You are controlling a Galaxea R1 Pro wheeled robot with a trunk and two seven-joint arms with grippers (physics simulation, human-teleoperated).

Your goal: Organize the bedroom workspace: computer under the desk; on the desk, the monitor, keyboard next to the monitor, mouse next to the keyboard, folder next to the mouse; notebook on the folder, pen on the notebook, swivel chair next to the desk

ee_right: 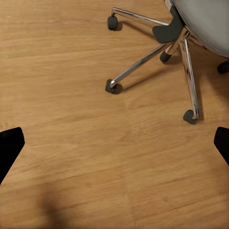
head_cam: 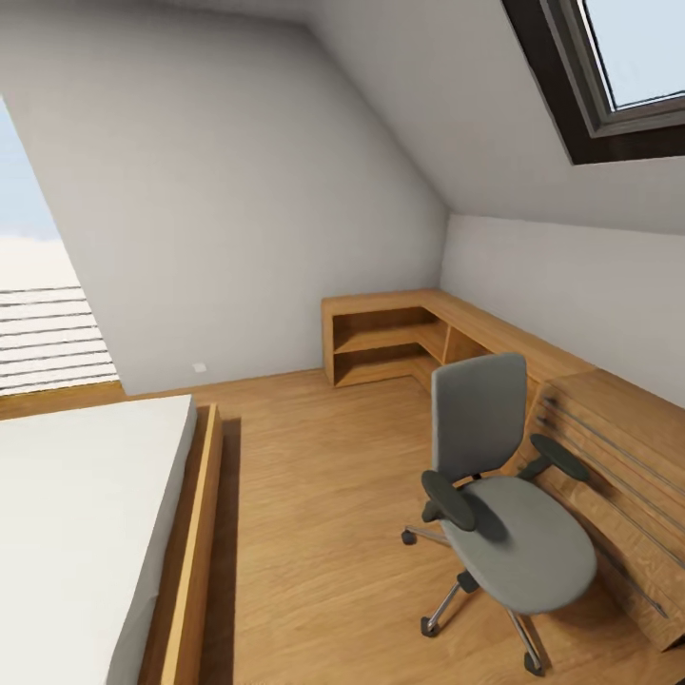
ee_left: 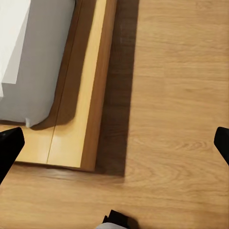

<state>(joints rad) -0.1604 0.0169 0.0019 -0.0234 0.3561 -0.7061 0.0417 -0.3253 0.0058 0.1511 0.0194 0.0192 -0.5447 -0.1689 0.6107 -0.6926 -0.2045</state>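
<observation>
Overhead, the head view has the swivel chair (head_cam: pixel 509 504) at lower right on the wood floor (head_cam: pixel 314 495), its seat bare, beside a light-wood drawer chest (head_cam: pixel 623 476) — a bed (head_cam: pixel 86 533) fills the lower left. Left wrist: the left end effector (ee_left: pixel 114 143) is spread wide over floor beside the bed frame (ee_left: pixel 81 95). Right wrist: the right end effector (ee_right: pixel 114 143) is likewise spread — chair base at upper right.

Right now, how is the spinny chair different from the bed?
The swivel chair is grey with black armrests on chrome wheeled legs; the bed is white in a light-wood frame. The chair stands tall beside the wooden drawer chest; the bed lies low and wide. Both rest on the wooden floor.
</observation>
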